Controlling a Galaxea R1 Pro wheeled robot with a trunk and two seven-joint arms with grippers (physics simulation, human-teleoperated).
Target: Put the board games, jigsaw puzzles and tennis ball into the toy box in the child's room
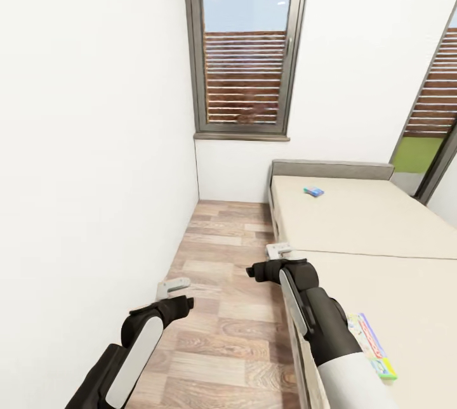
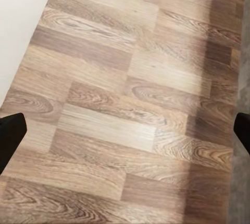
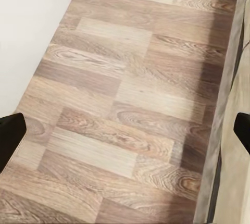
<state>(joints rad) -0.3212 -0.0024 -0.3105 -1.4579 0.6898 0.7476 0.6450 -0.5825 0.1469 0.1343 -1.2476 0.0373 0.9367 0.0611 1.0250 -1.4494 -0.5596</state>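
Two board games lie on the beige bed (image 1: 368, 231) at the right of the head view. A small blue box (image 1: 313, 191) rests near the headboard. A flat yellow, green and red box (image 1: 372, 344) lies close by, just right of my right forearm. My left gripper (image 1: 172, 285) hangs open over the wood floor, its dark fingertips (image 2: 10, 135) spread wide with nothing between them. My right gripper (image 1: 279, 249) is open too, over the floor beside the bed's edge (image 3: 229, 109). The table, toy box, jigsaw puzzles and tennis ball are out of view.
A white wall (image 1: 95, 174) runs close along the left. Between it and the bed lies a narrow strip of wood-plank floor (image 1: 222, 257). A tall grey-framed window (image 1: 244, 47) stands at the far end, and the grey headboard (image 1: 330, 169) sits below it.
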